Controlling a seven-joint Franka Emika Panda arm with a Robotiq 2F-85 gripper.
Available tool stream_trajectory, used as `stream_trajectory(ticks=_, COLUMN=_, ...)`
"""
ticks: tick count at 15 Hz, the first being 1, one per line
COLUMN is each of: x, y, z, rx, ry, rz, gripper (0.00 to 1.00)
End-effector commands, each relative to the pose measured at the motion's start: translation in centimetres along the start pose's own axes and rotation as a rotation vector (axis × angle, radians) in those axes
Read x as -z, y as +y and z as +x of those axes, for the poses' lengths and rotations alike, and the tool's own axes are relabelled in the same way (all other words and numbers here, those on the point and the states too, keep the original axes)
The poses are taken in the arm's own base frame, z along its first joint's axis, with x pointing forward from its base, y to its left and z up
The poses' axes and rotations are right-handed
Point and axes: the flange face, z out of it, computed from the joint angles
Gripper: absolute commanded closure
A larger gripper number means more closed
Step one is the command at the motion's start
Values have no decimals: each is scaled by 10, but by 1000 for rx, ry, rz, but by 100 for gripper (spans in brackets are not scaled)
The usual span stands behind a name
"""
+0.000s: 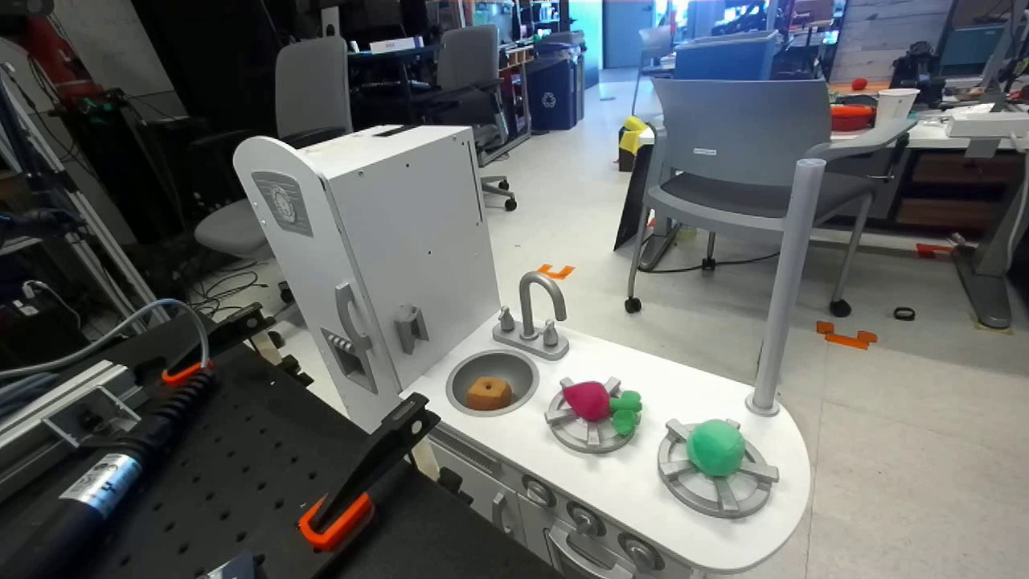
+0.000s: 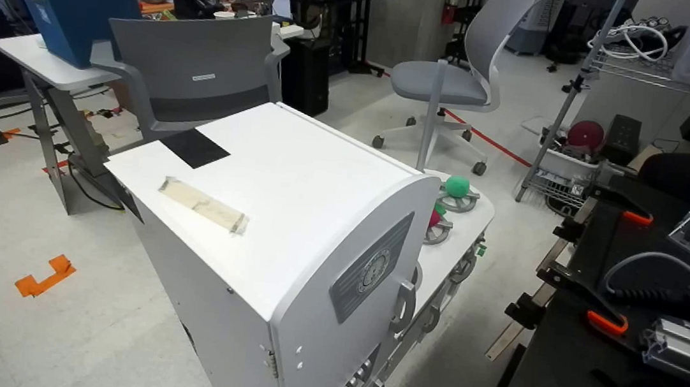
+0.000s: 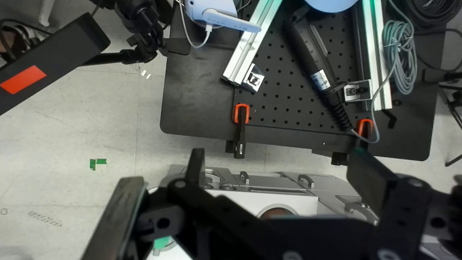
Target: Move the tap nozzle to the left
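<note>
Note the tap nozzle (image 1: 526, 307), upright at the rear edge of the counter (image 1: 623, 486), behind the sink bowl (image 1: 492, 363); note also, in the wrist view, widely parted jaws.

In both exterior views I saw pale floor (image 1: 908, 450) with orange marks (image 1: 846, 341) and grey chairs (image 1: 748, 161). In an exterior view, a door (image 1: 629, 34) stood far off in bluish light, a blue bin (image 1: 553, 92) nearer; a black table (image 1: 450, 527) stood near left.

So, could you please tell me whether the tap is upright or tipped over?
Upright: in an exterior view, the tap stands on its base beside the sink, its spout hooking down.
</note>
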Motion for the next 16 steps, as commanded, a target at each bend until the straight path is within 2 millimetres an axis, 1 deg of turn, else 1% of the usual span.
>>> stream_trajectory(ticks=1, x=-13, y=-12, z=47, rx=6, ry=-19, rz=22, gripper=0)
stream_trajectory(ticks=3, x=-31, y=-22, z=88, rx=14, ry=-23, rz=5, gripper=0)
stream_trajectory(ticks=4, x=-41, y=-28, z=112, rx=40, ry=-3, rz=16, gripper=0)
stream_trajectory(ticks=5, x=-48, y=-31, z=132, rx=45, ry=10, rz=5, gripper=0)
stream_trajectory(ticks=6, x=-62, y=-31, z=158, rx=49, ry=25, rz=-8, gripper=0)
stream_trajectory(ticks=7, x=-72, y=-32, z=177, rx=52, ry=31, rz=-20, gripper=0)
stream_trajectory(ticks=8, x=-89, y=-28, z=200, rx=63, ry=64, rz=-41, gripper=0)
stream_trajectory(ticks=9, x=-105, y=-25, z=221, rx=58, ry=73, rz=-63, gripper=0)
stream_trajectory(ticks=11, x=-142, y=-16, z=259, rx=59, ry=97, rz=-118, gripper=0)
stream_trajectory(ticks=13, x=-177, y=-11, z=289, rx=58, ry=111, rz=-145, gripper=0)
stream_trajectory(ticks=16, x=-222, y=-9, z=327, rx=97, ry=138, rz=-160, gripper=0)
